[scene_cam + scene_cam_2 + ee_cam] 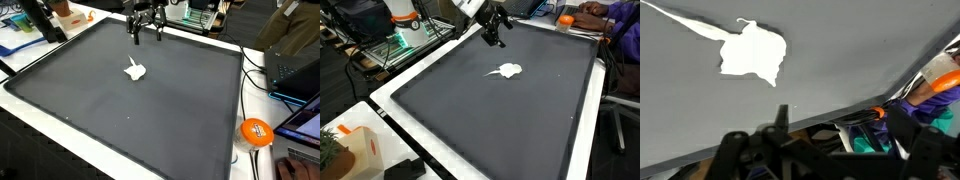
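Single arm. The claw [146,35] hangs over the dark gray mat [130,115] near one of its edges, fingers pointing down. Jaws are spread wide with nothing between them, and it grips nothing and touches nothing.

Nearest thing is a flat white stingray-shaped object [136,70] with a broad body and a thin tail. It lies flat on the mat, alone, roughly mid-width and closer to the claw's edge than to the opposite one. In both exterior views it is clearly apart from the claw, with bare mat between them. The same object shows in an exterior view [506,70], tail pointing toward the mat's left side there, with the claw [496,40] above and beyond it.

In the wrist view the white object [752,52] sits upper left, tail running off toward the top-left corner. Dark claw parts fill the bottom edge, with one fingertip [782,112] poking up, not reaching the object.

The mat covers nearly the whole tabletop [382,100], leaving only a white border around it. An orange round object [257,132] sits off the mat at the tabletop's corner, well apart from the claw. A person's purple sleeve [610,15] shows past the far edge, beside a laptop. Clutter and cables lie beyond the mat's edges, too small to name.
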Motion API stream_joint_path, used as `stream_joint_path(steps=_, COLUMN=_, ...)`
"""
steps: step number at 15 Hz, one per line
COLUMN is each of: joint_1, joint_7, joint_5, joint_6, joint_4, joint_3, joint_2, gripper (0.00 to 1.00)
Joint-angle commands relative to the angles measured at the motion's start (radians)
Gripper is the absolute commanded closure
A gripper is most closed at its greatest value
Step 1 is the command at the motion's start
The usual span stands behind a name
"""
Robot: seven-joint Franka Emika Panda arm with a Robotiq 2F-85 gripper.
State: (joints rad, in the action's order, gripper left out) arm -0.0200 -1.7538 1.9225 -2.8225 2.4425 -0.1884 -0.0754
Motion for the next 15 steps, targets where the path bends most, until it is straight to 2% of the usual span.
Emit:
stream_joint_path(steps=1, joint_1=-0.019, joint_7=-0.058, joint_5=0.01, joint_6=0.105, joint_4=-0.009, joint_3=0.017, joint_2=-0.054, gripper=0.0)
stream_joint_path(steps=2, joint_1=-0.023, joint_7=-0.042, joint_5=-0.009, joint_6=0.129, joint_4=-0.007, joint_3=0.02, joint_2=-0.062, gripper=0.0)
stream_joint_path(steps=3, joint_1=-0.01, joint_7=-0.027, joint_5=-0.002, joint_6=0.08, joint_4=-0.004, joint_3=0.012, joint_2=-0.037, gripper=0.0)
stream_joint_path(steps=6, joint_1=-0.015, joint_7=-0.032, joint_5=-0.002, joint_6=0.105, joint_4=-0.009, joint_3=0.016, joint_2=-0.06, gripper=0.0)
stream_joint_path(steps=8, joint_1=-0.022, joint_7=-0.011, joint_5=-0.045, joint_6=0.125, joint_4=-0.006, joint_3=0.02, joint_2=-0.063, gripper=0.0)
stream_joint_path(steps=15, joint_1=-0.026, joint_7=-0.002, joint_5=-0.002, joint_6=0.047, joint_4=-0.02, joint_3=0.032, joint_2=-0.052, gripper=0.0)
